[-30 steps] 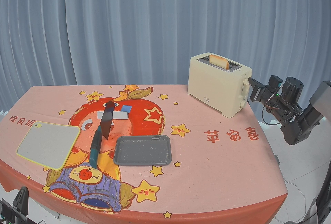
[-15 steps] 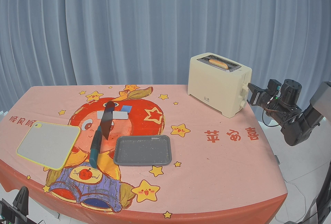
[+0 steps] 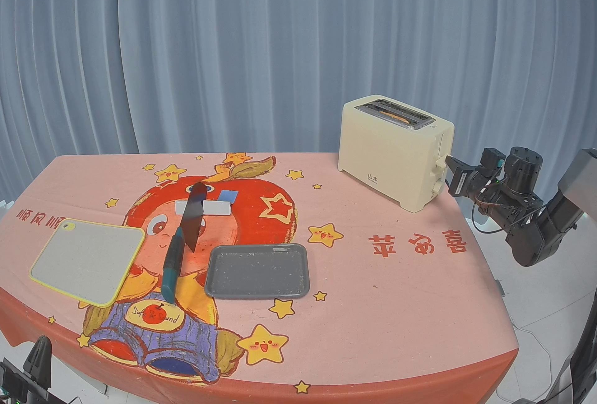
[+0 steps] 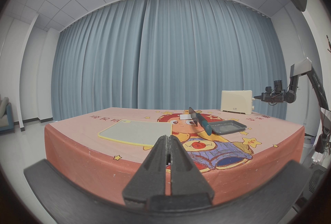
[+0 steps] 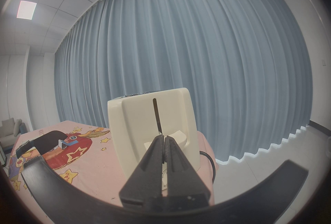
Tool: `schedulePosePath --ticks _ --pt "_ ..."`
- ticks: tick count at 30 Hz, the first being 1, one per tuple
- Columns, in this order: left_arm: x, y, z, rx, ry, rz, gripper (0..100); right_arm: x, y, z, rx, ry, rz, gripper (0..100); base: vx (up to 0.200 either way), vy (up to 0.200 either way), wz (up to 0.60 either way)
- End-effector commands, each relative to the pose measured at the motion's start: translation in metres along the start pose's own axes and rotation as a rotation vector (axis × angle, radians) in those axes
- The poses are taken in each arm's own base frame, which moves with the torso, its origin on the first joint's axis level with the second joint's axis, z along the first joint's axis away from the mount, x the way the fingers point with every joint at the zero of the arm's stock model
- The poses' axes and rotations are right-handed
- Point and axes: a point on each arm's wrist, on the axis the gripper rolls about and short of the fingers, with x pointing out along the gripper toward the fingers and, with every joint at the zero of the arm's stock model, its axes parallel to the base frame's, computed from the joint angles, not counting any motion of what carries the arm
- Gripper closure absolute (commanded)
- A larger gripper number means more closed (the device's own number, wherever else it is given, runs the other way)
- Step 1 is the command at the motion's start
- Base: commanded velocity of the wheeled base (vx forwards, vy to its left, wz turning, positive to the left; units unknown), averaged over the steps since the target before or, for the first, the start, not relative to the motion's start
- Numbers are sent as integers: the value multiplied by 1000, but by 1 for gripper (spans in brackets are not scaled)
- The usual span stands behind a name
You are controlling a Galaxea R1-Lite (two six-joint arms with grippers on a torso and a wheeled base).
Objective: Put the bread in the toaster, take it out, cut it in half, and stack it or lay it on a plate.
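Left hand (image 4: pixel 168 152), fingers closed and empty, hangs far left of the cream plastic two-slot toaster (image 3: pixel 388 162), whose slot holds the sunken tan bread slice (image 3: pixel 393 113). Right hand (image 3: pixel 450 166), fingers together and empty, touches the toaster's side lever (image 5: pixel 181 136). Risk: the narrow tip may slip off, leaving the lever unlatched.

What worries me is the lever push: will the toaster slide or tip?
Tipping seems unlikely: the toaster is boxy, longer than tall, flat on the tablecloth. Sliding is likelier: the cloth looks smooth, and the right gripper, shut, is at the lever on its end. Its plastic-looking shell suggests little weight.
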Motion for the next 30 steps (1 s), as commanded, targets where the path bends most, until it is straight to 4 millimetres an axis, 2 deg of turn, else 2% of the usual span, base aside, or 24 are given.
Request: schedulePosePath --ticks 1,20,30 --pt "1 0 -5 0 19 0 100 0 0 -3 1 10 1 100 0 0 0" --pt "1 0 -5 0 19 0 100 1 -1 -12 7 76 -21 100 0 0 0" --pt "1 0 -5 0 19 2 100 0 -1 -10 6 70 -23 100 0 0 0"
